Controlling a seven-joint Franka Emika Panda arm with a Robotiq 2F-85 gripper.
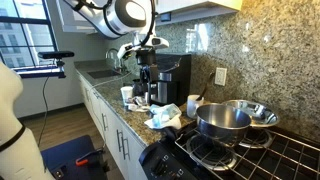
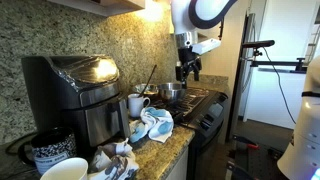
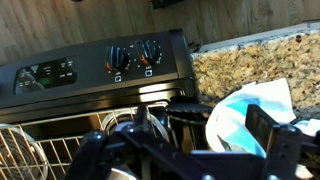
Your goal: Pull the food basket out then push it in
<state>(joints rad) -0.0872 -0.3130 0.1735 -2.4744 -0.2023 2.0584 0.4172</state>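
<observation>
The black boxy appliance stands on the granite counter against the wall. Its dark drawer-like food basket point(image 1: 163, 90) point(image 2: 100, 122) sits pushed in at the front in both exterior views. My gripper point(image 1: 148, 46) point(image 2: 187, 69) hangs in the air above the counter's end by the stove, well apart from the basket. In the wrist view its fingers point(image 3: 180, 150) are spread open and empty over the stove's edge. The basket is out of that view.
A crumpled white-and-blue cloth point(image 1: 163, 116) point(image 2: 155, 125) point(image 3: 250, 115) lies on the counter in front of the appliance. White cups point(image 1: 193, 105) point(image 2: 136, 104) stand near it. Shiny steel pots point(image 1: 224, 119) point(image 2: 172, 92) sit on the stove point(image 3: 100, 65). A sink point(image 1: 103, 72) is farther along.
</observation>
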